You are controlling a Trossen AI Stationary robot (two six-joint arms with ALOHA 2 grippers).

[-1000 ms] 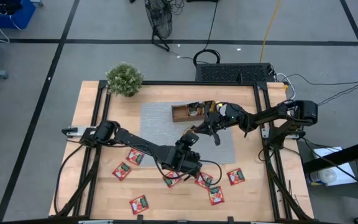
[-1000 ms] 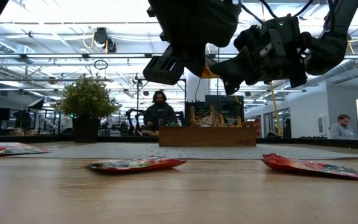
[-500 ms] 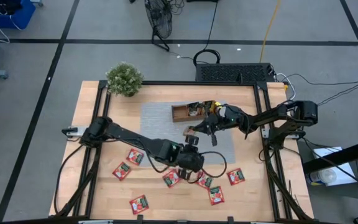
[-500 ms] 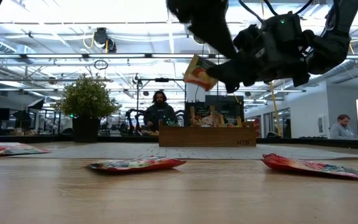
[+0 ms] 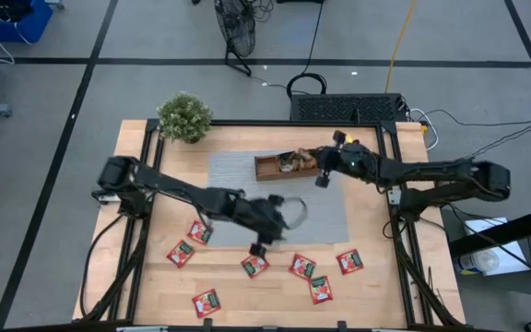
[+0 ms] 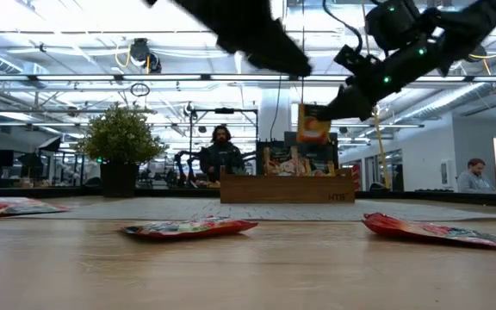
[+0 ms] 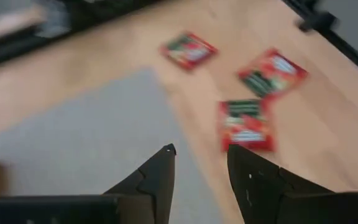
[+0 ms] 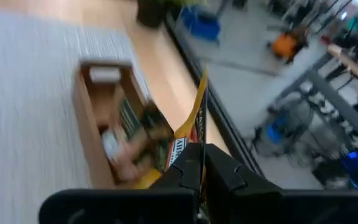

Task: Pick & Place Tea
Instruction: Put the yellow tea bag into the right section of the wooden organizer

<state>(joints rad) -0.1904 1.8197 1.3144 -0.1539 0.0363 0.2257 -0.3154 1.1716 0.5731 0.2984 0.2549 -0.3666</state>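
We look down on a pale wooden counter (image 5: 155, 184) with a grey mat (image 5: 238, 180) laid across its middle. Toward twelve o'clock on the mat sits a brown wooden tray (image 5: 279, 166), already holding several tea packets. At about eleven o'clock, on the counter's corner, stands a small potted plant (image 5: 184, 117).

Our right hand (image 5: 323, 177) hangs just beside the tray's three o'clock end, clenched on an orange-yellow tea packet (image 6: 313, 123) that stands upright between its fingers, above the tray in the low view. In the right wrist view the packet's edge rises from the pinched fingers (image 8: 219, 171), with the tray beyond it.

Our left hand (image 5: 258, 247) hovers over the mat's six o'clock edge, released and carrying nothing; its fingers (image 7: 157, 180) stand apart in the left wrist view, with red packets (image 7: 246, 124) lying on the wood past them.

Seven red packets (image 5: 254, 266) lie flat on the bare wood from eight through six to four o'clock of the mat, most apart from one another, two of them close together.

Around the counter the floor (image 5: 63, 92) is grey with dark lines; a fan (image 5: 236, 32) stands at twelve o'clock and a black box (image 5: 348, 108) sits behind the counter. Across the room at counter level we see a workshop with bright ceiling lights, a person (image 6: 220, 155) seated behind the tray and another person (image 6: 474, 175) at three o'clock.
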